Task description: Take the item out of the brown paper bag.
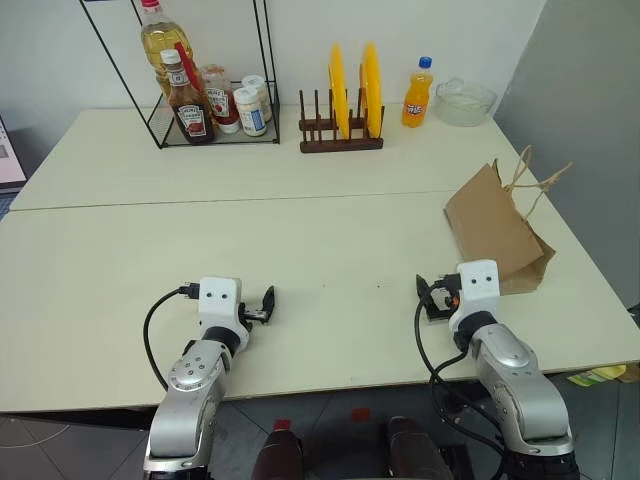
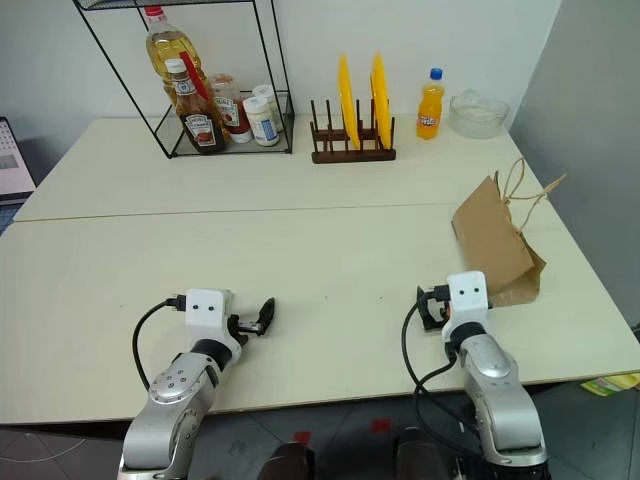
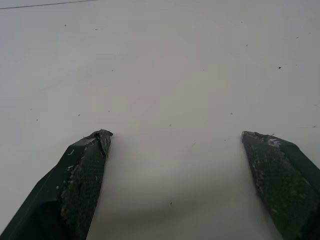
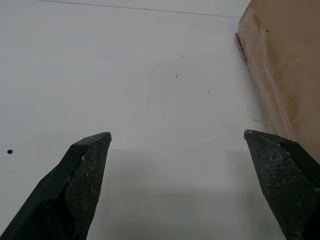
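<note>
Camera layout
Head stereo pair looks forward-down over the tabletop (image 1: 330, 240); wrist cameras view it closely, nearly level.

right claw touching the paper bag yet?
Apart. In the right wrist view, the open right claw has bare table between its fingers, and the brown paper bag lies beyond its fingertip.

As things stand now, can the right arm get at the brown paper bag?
Probably yes. The right gripper is open and empty over bare table, and the paper bag lies just beside it, toward the robot's right, with nothing between them. The bag's contents cannot be seen.
</note>
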`<state>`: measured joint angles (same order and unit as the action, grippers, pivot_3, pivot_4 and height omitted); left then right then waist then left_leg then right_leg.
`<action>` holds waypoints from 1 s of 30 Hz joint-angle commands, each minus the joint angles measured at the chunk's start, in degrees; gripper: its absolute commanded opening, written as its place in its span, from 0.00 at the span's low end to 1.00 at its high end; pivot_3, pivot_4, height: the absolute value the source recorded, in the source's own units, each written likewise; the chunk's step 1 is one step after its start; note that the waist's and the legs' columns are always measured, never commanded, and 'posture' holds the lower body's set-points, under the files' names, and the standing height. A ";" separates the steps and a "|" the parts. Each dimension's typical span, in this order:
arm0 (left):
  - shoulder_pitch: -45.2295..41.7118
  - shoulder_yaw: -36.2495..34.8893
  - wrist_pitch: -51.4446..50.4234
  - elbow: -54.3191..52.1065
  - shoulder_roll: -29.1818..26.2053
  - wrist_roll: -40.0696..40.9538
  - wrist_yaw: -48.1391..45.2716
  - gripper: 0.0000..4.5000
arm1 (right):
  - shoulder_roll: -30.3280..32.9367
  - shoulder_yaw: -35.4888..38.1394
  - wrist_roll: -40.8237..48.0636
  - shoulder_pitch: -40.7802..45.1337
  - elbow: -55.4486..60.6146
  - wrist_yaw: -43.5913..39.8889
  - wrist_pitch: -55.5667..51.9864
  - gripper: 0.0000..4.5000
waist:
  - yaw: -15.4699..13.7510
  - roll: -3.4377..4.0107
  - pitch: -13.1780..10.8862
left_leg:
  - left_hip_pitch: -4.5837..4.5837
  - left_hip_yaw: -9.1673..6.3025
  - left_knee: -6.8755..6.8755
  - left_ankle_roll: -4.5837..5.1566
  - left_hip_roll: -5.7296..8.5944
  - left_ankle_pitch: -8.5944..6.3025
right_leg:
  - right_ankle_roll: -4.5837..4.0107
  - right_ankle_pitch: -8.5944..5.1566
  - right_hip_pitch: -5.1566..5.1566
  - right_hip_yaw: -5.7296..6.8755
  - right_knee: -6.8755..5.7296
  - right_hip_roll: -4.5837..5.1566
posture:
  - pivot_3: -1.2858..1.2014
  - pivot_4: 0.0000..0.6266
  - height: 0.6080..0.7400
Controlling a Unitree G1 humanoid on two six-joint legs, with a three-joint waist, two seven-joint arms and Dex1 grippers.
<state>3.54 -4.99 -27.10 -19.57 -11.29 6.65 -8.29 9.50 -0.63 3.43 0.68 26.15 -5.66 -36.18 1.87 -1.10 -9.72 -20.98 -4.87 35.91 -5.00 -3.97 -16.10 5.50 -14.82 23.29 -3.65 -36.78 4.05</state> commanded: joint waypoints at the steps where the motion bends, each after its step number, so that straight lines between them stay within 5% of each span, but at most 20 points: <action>1: 0.23 -0.16 -0.20 -1.05 -0.15 0.28 -0.25 0.99 | 0.00 0.98 0.39 0.55 2.54 0.00 0.24 1.00 | 0.00 0.00 0.00 | 0.00 0.00 0.00 0.00 0.00 0.00 | 0.00 0.00 0.00 0.00 0.00 0.00 | 0.52 0.24 1.00; 17: -0.44 -0.46 -0.46 -2.37 -0.90 2.90 -2.93 0.99 | 2.78 -0.45 -0.18 0.99 5.39 -2.26 -1.36 1.00 | 0.00 0.00 -0.03 | 0.00 0.00 0.00 0.00 0.00 0.00 | 0.00 0.00 0.00 0.00 0.00 0.00 | 0.52 0.24 1.00; 30: -29.68 3.38 -15.66 -1.72 -22.99 25.27 -39.12 0.99 | 9.77 9.07 3.32 8.95 28.46 -2.78 -25.49 1.00 | -0.04 -0.21 -0.57 | -0.10 -0.07 0.01 -0.01 0.02 0.00 | 0.04 0.02 0.02 0.03 0.01 0.00 | 0.52 0.24 1.00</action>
<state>-23.93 -2.22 -41.77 -20.55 -33.06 28.59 -42.71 18.48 6.52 6.52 8.49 50.82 -8.91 -58.91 1.83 -1.31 -10.30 -21.11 -4.95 35.91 -5.01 -3.95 -16.10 5.55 -14.81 23.32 -3.61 -36.76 4.04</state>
